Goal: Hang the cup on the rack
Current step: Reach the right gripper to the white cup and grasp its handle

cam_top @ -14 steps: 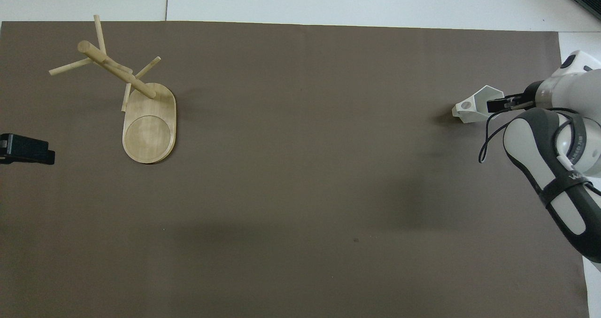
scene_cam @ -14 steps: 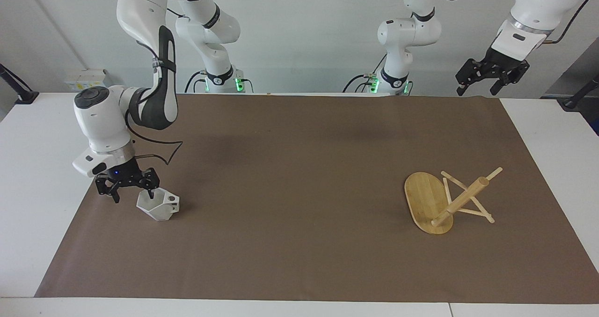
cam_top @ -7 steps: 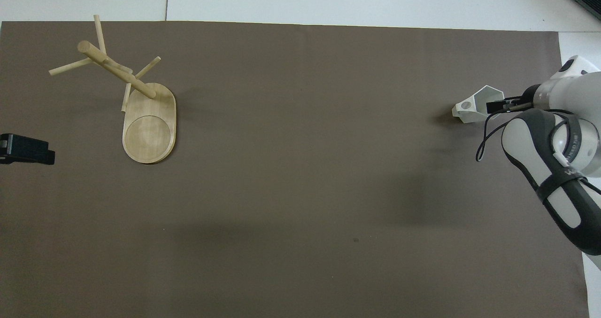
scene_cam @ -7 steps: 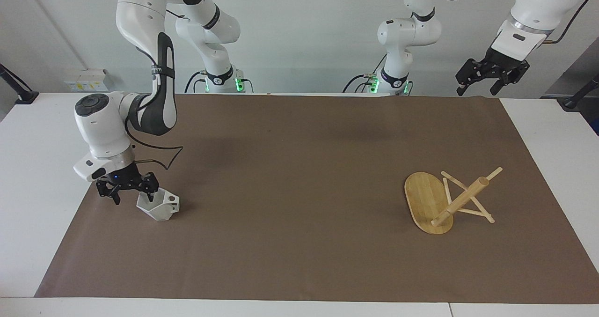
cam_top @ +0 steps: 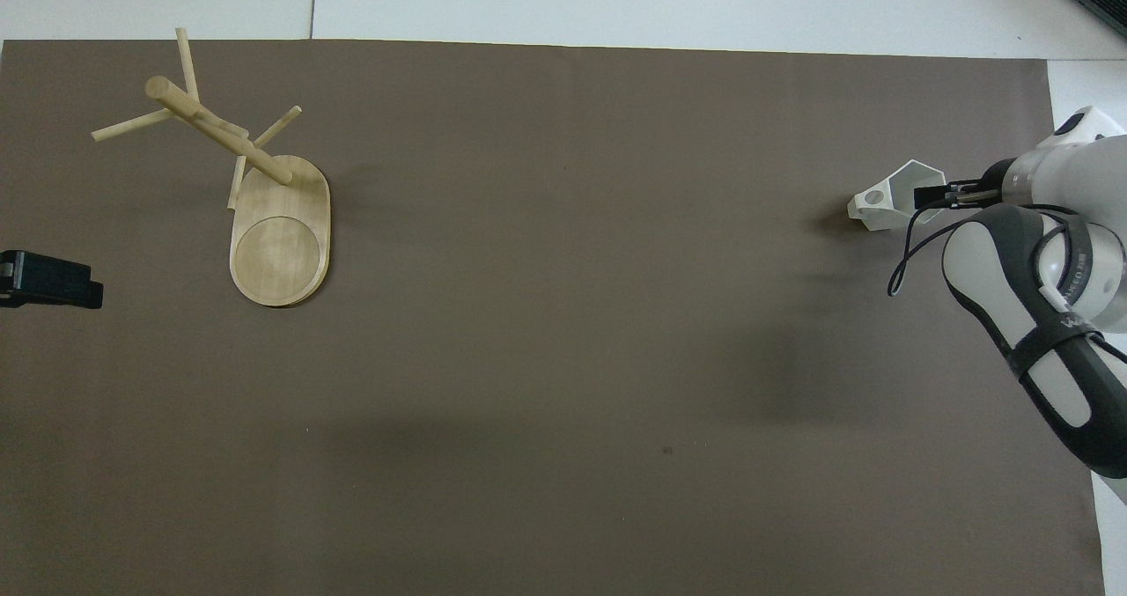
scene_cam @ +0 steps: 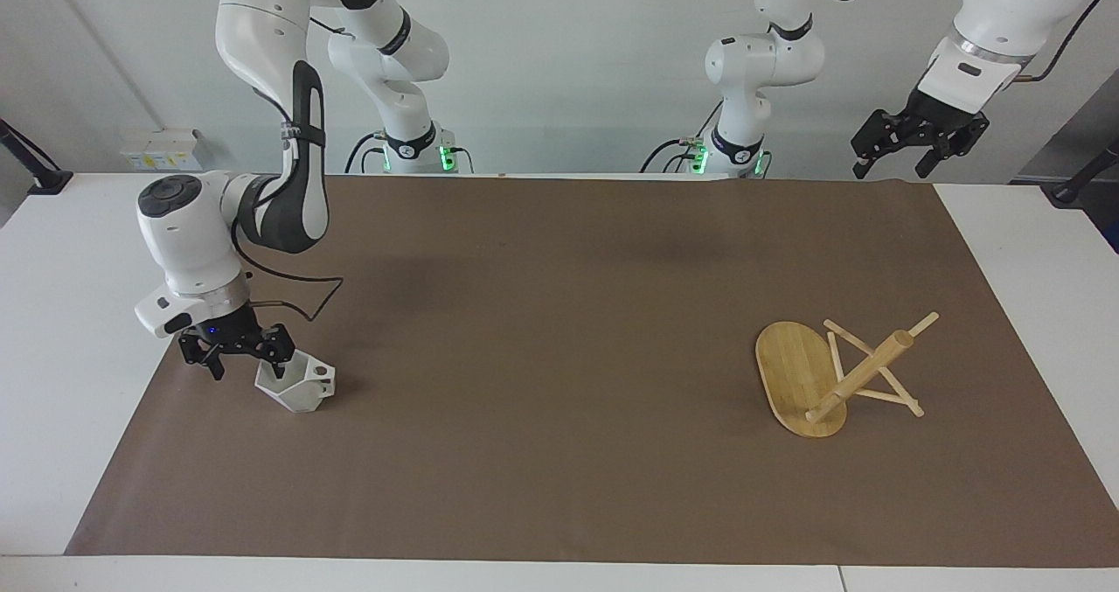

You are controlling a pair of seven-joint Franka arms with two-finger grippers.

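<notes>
one right gripper [scene_cam: 246, 365] slightly lower beside unmoved cup [scene_cam: 295, 383]

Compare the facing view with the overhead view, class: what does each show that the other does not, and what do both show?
Only the facing view shows both arm bases, the wall, and the whole left end effector raised over the mat's edge at the robots' side, its fingers spread open. Only the overhead view shows the round hole in the handle of the cup and the circle marked on the base of the rack. Both show the rack at the left arm's end of the brown mat, the cup at the right arm's end, and the right end effector at the cup's rim.
</notes>
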